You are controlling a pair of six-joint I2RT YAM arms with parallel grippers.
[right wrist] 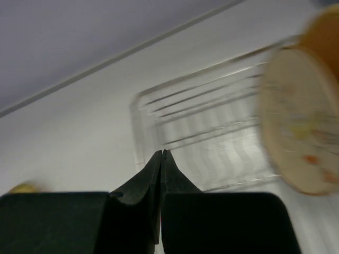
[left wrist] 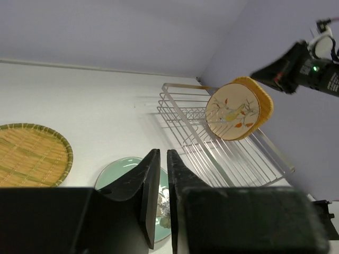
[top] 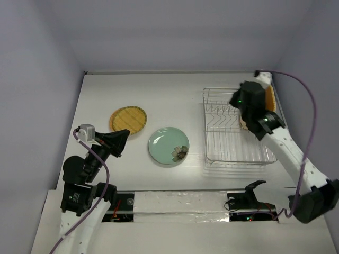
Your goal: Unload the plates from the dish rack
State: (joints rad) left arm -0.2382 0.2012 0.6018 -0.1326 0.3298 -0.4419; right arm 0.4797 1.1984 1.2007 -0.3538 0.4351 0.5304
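The dish rack (top: 233,138) stands at the right. A cream floral plate (left wrist: 233,114) stands upright in its far right end, with a rounded-square orange woven plate (left wrist: 263,100) behind it. Both show blurred in the right wrist view, cream (right wrist: 299,127) and orange (right wrist: 324,32). My right gripper (top: 234,99) is shut and empty above the rack's far part, left of these plates. The round orange woven plate (top: 127,119) and the pale green flower plate (top: 168,145) lie flat on the table. My left gripper (top: 122,138) is shut and empty, left of the green plate. The yellow-green plate is out of view.
The rack's near rows (left wrist: 233,164) hold nothing. The white table (top: 169,95) is boxed in by pale walls at the back and both sides. The right arm's purple cable (top: 310,121) arcs along the right wall.
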